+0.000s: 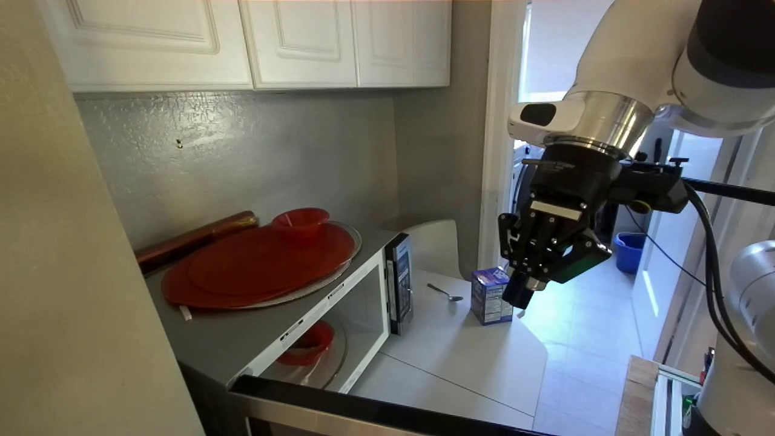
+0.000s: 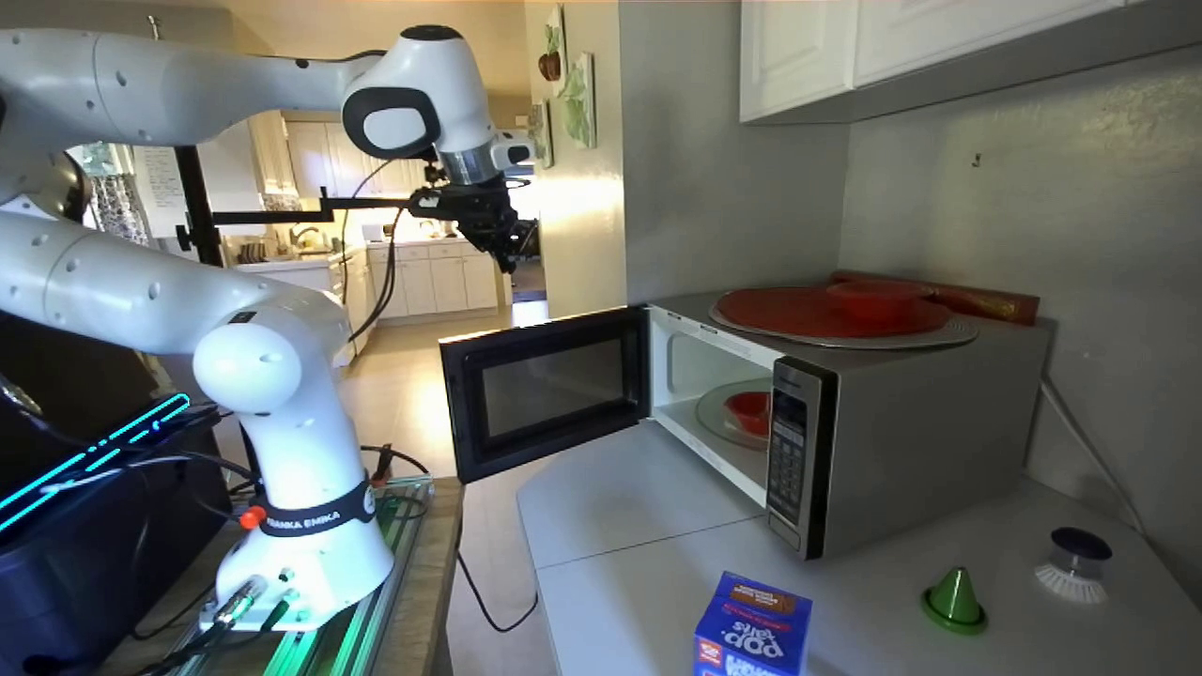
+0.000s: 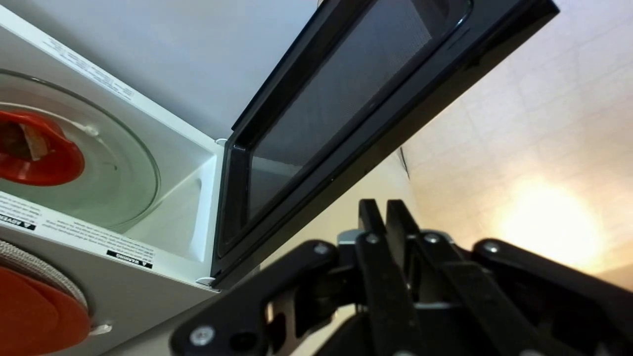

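Note:
My black gripper (image 3: 383,201) has its two fingers close together, with only a thin gap and nothing between them. It also shows in both exterior views (image 1: 519,293) (image 2: 509,263), high in the air and apart from everything. The nearest thing in the wrist view is the black open door (image 3: 341,104) of a microwave, to the left of the fingers. The microwave (image 2: 930,422) stands on a white table (image 2: 620,488). A red bowl (image 3: 54,165) sits inside on the glass turntable (image 3: 121,170); it also shows in both exterior views (image 1: 310,344) (image 2: 749,411).
Red flat discs (image 1: 236,272), a red bowl (image 1: 301,218) and a long roll (image 1: 200,239) lie on the microwave. A blue-purple box (image 2: 751,624), spoon (image 1: 445,293), green cone (image 2: 956,599) and brush (image 2: 1075,563) are on the table. White cabinets (image 1: 303,42) hang above.

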Robot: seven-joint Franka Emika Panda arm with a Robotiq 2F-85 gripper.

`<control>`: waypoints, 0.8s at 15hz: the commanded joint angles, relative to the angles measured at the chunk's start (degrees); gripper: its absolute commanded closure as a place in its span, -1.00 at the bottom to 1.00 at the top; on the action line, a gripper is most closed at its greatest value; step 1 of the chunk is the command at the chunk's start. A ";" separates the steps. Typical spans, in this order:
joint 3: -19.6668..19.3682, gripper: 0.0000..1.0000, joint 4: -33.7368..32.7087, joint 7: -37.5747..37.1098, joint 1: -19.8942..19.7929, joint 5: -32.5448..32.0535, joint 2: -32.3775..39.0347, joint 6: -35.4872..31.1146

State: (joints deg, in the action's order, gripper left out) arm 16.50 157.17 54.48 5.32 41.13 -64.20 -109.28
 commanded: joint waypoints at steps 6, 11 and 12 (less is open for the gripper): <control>5.74 1.00 0.23 -2.24 9.25 -5.82 -0.63 -3.85; 7.90 1.00 -0.62 -5.45 19.51 -12.75 1.50 -10.79; 8.42 1.00 -0.54 -6.05 21.22 -14.88 2.42 -12.26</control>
State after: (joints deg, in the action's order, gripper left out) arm 23.92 157.08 50.93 22.16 31.92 -64.17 -117.76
